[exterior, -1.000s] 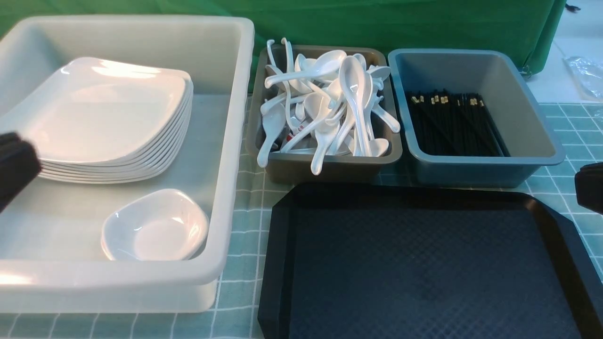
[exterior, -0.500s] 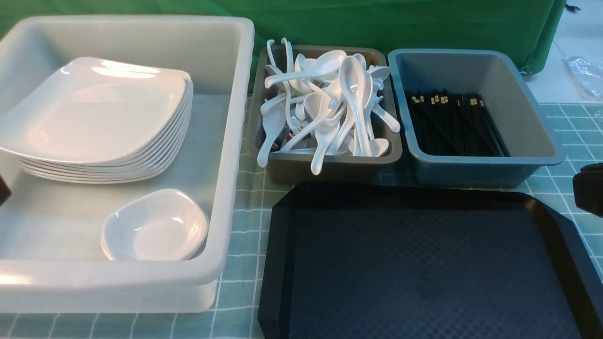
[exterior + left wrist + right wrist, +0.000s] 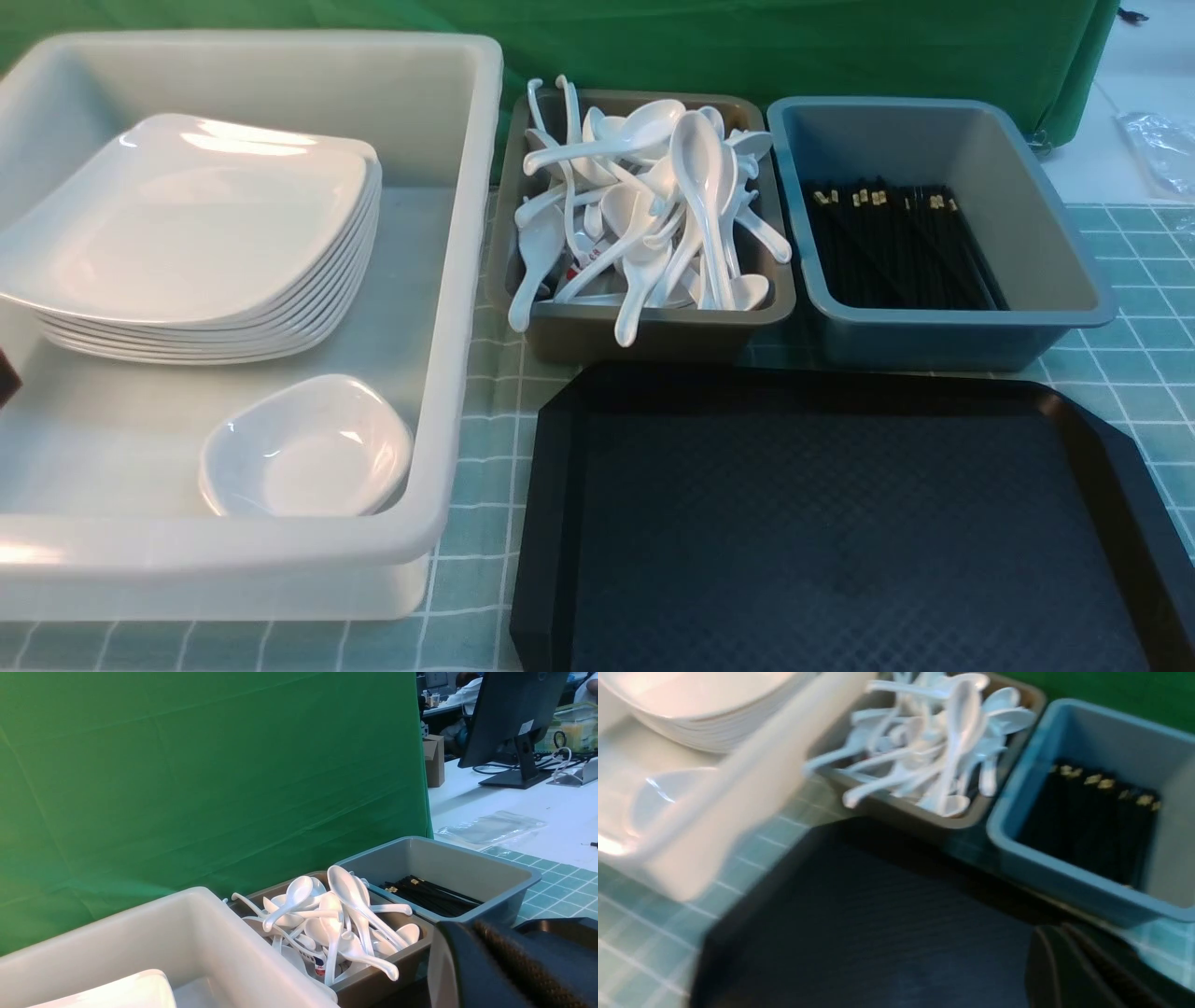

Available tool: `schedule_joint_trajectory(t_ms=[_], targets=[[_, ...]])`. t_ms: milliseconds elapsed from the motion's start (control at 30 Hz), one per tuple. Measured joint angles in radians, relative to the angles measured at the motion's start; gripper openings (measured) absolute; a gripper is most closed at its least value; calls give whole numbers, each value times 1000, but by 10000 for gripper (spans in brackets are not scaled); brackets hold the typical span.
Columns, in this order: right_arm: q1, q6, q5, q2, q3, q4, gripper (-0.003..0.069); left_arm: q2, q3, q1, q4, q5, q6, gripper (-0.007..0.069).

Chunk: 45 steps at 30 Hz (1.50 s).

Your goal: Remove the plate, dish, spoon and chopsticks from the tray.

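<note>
The tray (image 3: 840, 523) is lying bare near the front edge of the table, nothing showing on its textured floor; by my judgement the clearing is finished, so the step in hand is pulling back, and doing it well means lifting both arms clear without clipping a tub rim. The left gripper (image 3: 514, 970) is showing only as a dark shape in its wrist view, the right gripper (image 3: 1087, 975) likewise; both are closed and carrying nothing. Just beyond the tray, the brown bin (image 3: 644, 331) is holding a tangled heap of spoons (image 3: 653, 215); beside it the blue-grey tub (image 3: 943, 327) is holding the chopsticks (image 3: 901, 247); to the left, the large white tub (image 3: 439, 280) is holding the plate (image 3: 187, 224) atop a stack, with a small dish (image 3: 303, 453) in front.
</note>
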Motion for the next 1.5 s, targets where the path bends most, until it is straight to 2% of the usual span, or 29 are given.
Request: schedule_joint_trajectory(t_ms=[67, 100, 133, 167, 233, 400, 567, 1500], targets=[[-97, -57, -94, -62, 107, 67, 16, 0, 0, 0, 0, 0, 3, 11], [-191, -88, -162, -125, 203, 107, 16, 0, 0, 0, 0, 0, 5, 11], [-191, -90, -172, -125, 219, 112, 16, 0, 0, 0, 0, 0, 6, 11], [-272, -107, -228, -195, 325, 136, 16, 0, 0, 0, 0, 0, 8, 11], [-371, -114, -284, -309, 475, 149, 16, 0, 0, 0, 0, 1, 8, 11], [-480, -128, -340, -501, 699, 149, 16, 0, 0, 0, 0, 1, 8, 11], [-507, -128, -340, -616, 822, 148, 16, 0, 0, 0, 0, 1, 8, 11], [-513, -120, -339, -634, 829, 164, 37, 0, 1, 0, 44, 2, 9, 11]])
